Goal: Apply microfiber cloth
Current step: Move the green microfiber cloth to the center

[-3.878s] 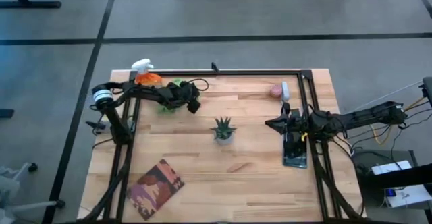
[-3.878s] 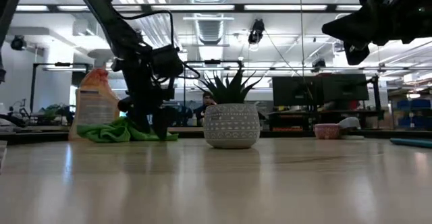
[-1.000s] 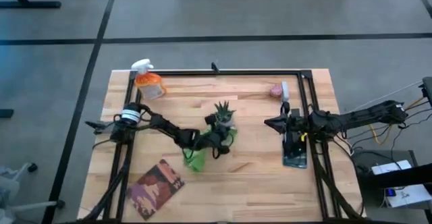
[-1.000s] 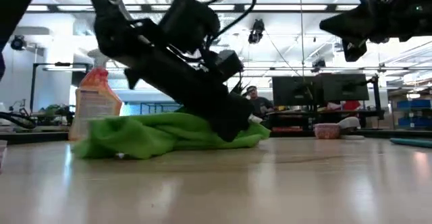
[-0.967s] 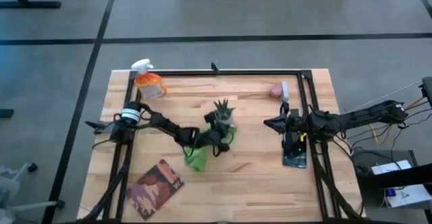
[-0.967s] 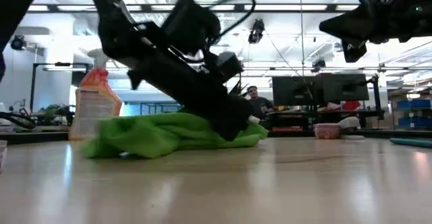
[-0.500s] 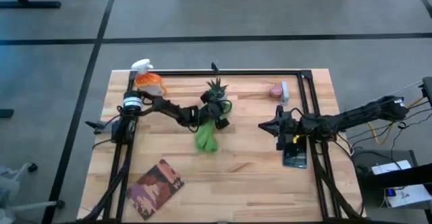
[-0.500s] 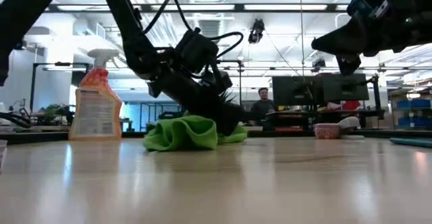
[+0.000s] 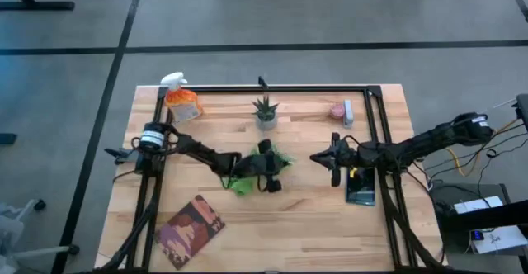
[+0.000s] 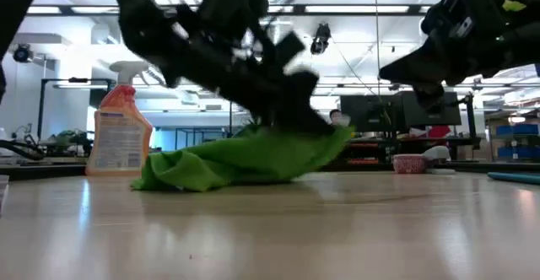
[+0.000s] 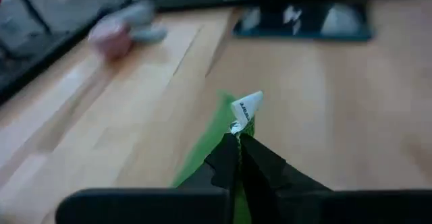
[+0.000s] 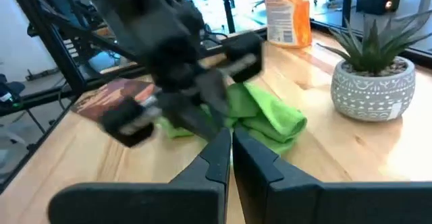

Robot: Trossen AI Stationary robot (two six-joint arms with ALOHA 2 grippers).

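Two dark arms reach inward over the wooden table [image 9: 313, 216]. The left arm stretches low from the left edge toward the middle, its left gripper [image 9: 271, 173] clamped on the microfiber cloth [image 9: 247, 175], fingers [image 11: 233, 162] pressed together on a fold with a white tag. The cloth lies bunched on the table's centre, trailing toward the left. The right arm extends from the right edge, its right gripper [image 9: 332, 160] raised above the surface with fingers together, pointing at the cloth. Beneath that arm lies a dark tablet [image 9: 360, 190]. Only the low view shows the cloth's far end lifted off the wood. Farther back stand a potted plant [image 9: 265, 111] and an orange spray bottle [image 9: 179, 97].
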